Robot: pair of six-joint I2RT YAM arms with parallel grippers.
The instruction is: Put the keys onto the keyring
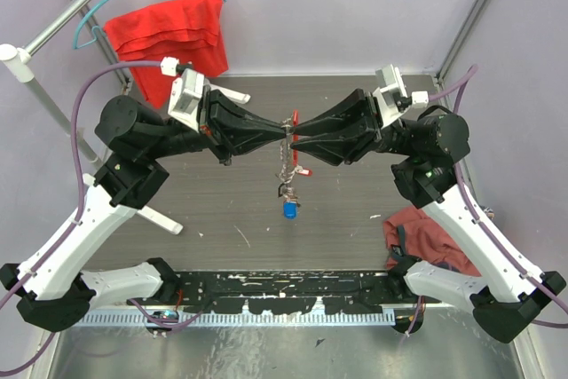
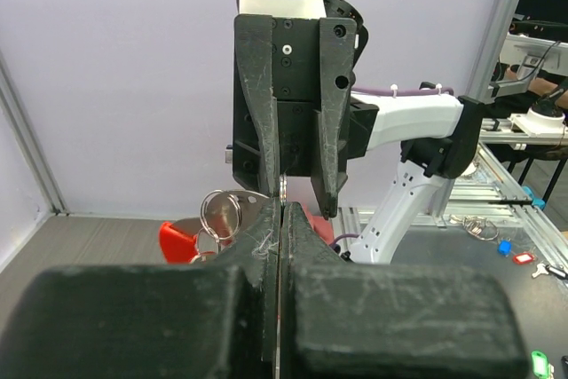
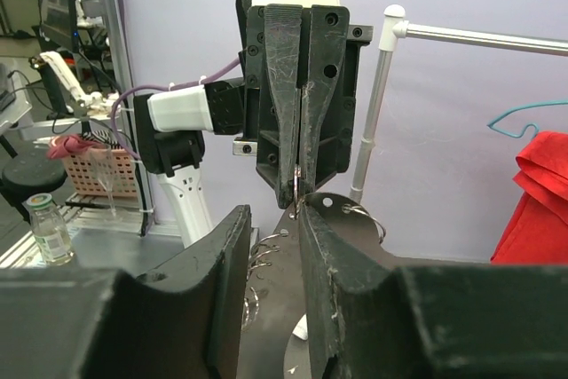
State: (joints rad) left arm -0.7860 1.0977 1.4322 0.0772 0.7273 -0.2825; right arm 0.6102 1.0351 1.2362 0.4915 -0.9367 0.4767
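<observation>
Both grippers meet tip to tip above the middle of the table. My left gripper [image 1: 281, 135] [image 2: 280, 210] is shut on a thin silver keyring [image 2: 282, 188] seen edge-on, also visible between its fingers in the right wrist view [image 3: 297, 185]. A flat metal plate with holes [image 3: 355, 219] and several rings [image 2: 219, 213] hang beside it. A chain of rings hangs below with a red tag [image 1: 303, 172] [image 2: 177, 241] and a blue-tagged key [image 1: 290, 210]. My right gripper [image 1: 296, 133] [image 3: 271, 215] is open, one finger against the plate, holding nothing.
A red cloth [image 1: 169, 37] hangs on a teal hanger at the back left by a white rack pole [image 1: 35, 86]. A dark red cloth [image 1: 417, 228] lies at the right near my right arm. The slotted rail [image 1: 284, 295] runs along the near edge.
</observation>
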